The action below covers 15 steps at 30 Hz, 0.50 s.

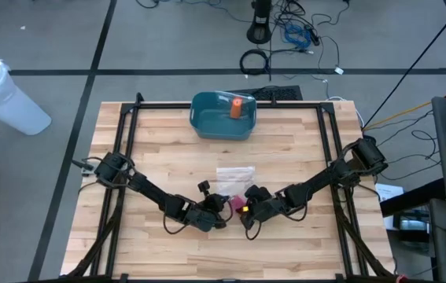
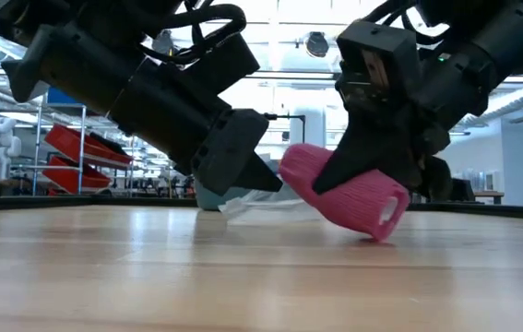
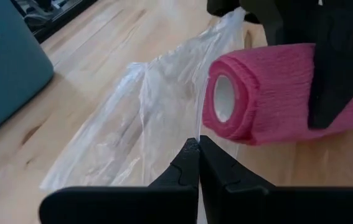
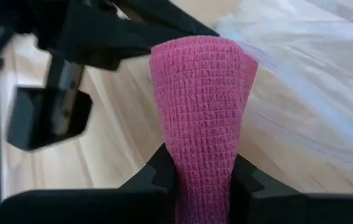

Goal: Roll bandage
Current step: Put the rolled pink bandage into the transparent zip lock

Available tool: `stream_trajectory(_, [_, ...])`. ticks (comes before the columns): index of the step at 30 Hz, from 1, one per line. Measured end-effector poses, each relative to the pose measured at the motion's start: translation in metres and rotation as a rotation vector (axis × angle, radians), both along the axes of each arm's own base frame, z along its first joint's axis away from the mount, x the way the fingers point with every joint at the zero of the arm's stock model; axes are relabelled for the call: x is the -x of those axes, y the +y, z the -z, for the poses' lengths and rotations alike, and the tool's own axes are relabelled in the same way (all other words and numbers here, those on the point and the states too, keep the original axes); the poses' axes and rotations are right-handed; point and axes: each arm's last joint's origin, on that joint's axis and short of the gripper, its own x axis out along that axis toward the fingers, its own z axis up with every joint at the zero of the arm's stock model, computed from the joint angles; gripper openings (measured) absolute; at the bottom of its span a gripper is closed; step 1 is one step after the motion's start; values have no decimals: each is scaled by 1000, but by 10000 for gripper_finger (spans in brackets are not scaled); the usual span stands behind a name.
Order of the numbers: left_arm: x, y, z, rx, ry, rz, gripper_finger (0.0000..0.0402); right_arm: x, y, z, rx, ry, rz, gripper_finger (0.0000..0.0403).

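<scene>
Here, the right gripper [image 4: 204, 180] clamps the pink woven bandage roll [image 2: 344, 189] across its middle, tilted just above the wooden table [image 1: 301, 141], its long axis and open core pointing at the left gripper [image 3: 199, 163] just beside it, fully closed on the edge of the clear plastic bag.
</scene>
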Motion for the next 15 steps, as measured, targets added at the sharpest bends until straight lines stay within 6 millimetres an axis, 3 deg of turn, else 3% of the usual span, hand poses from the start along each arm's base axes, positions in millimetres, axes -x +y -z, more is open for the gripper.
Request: stream_trajectory(15, [0, -15, -7, -9, -36, 7, 0, 3, -6, 6, -15, 72, 54, 61])
